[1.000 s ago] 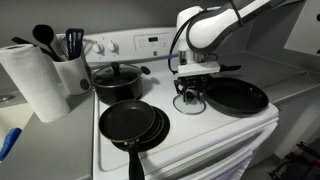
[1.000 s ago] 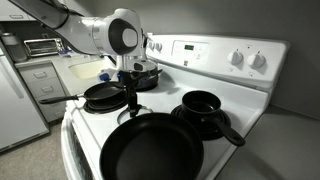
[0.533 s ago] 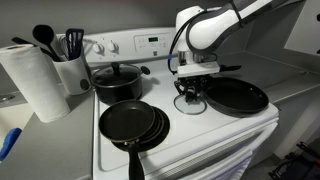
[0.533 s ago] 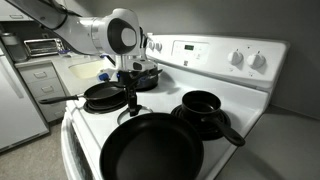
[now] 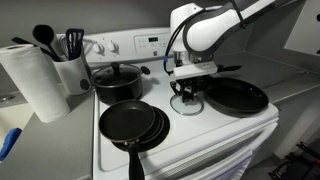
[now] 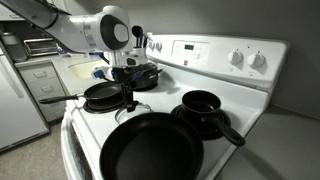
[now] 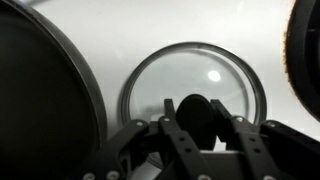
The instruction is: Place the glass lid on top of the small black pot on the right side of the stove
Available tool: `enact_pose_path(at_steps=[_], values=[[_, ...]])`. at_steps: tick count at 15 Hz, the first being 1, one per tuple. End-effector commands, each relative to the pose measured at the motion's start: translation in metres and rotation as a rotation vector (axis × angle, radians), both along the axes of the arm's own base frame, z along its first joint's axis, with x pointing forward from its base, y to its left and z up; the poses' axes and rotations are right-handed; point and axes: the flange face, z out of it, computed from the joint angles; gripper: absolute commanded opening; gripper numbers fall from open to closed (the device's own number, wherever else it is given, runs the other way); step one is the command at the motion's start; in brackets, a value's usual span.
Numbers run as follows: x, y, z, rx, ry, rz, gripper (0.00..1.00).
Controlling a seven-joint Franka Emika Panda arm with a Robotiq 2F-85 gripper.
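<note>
Both exterior views share the stove (image 5: 195, 128) (image 6: 215, 55); wrist view seemingly overhead.

Glass lid (image 7: 200, 75) and small black pot (image 6: 202, 104) apart on white stove (image 5: 205, 132).
Lid clear, dark-rimmed, black knob up, mid-cooktop; pot upright, uncovered, near back panel.

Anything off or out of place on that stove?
Nothing spilled or damaged. Only oddity: the glass lid is not on any pot. It is over the bare middle of the stove, with the tool shut on its knob, while the small black pot stands uncovered.
</note>
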Motion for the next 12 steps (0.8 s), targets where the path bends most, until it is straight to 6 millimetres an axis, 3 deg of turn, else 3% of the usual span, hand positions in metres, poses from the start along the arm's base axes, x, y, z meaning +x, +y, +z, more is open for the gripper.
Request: enact_pose_path(at_steps=[1, 12], values=[[0.005, 0.017, 0.020, -0.014, -0.028, 0.038, 0.15], [0.050, 0.032, 0.071, -0.022, -0.105, 0.037, 0.15]])
